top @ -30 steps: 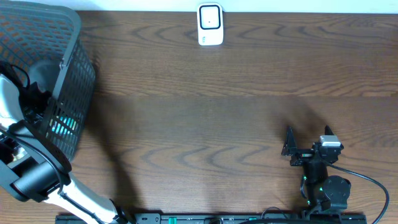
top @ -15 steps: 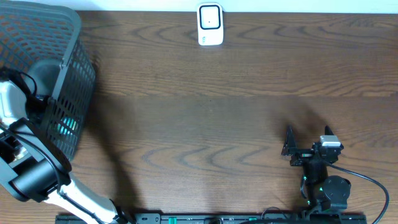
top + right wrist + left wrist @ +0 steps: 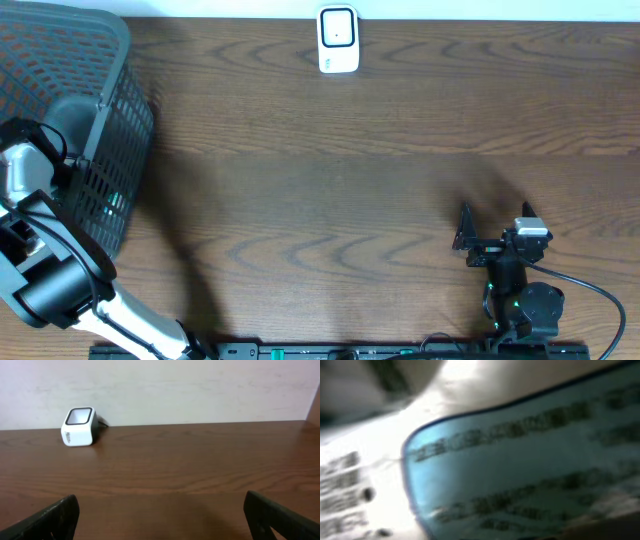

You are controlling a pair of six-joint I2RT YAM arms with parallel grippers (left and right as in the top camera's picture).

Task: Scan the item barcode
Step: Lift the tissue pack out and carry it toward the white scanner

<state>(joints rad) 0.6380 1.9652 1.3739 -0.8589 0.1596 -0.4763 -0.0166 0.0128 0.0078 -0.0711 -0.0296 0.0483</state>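
Packet [image 3: 520, 460] filling the left wrist view looks light, glossy, likely slippery and pliable; best pinched along a flat edge. Left pincer's state cannot be told; right pincer [image 3: 160, 504] stands wide apart.

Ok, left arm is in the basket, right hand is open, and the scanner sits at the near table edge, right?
No: the scanner stands at the far edge of the table, across from the right hand, as the overhead view shows. The rest holds: left arm in the basket, right hand open.
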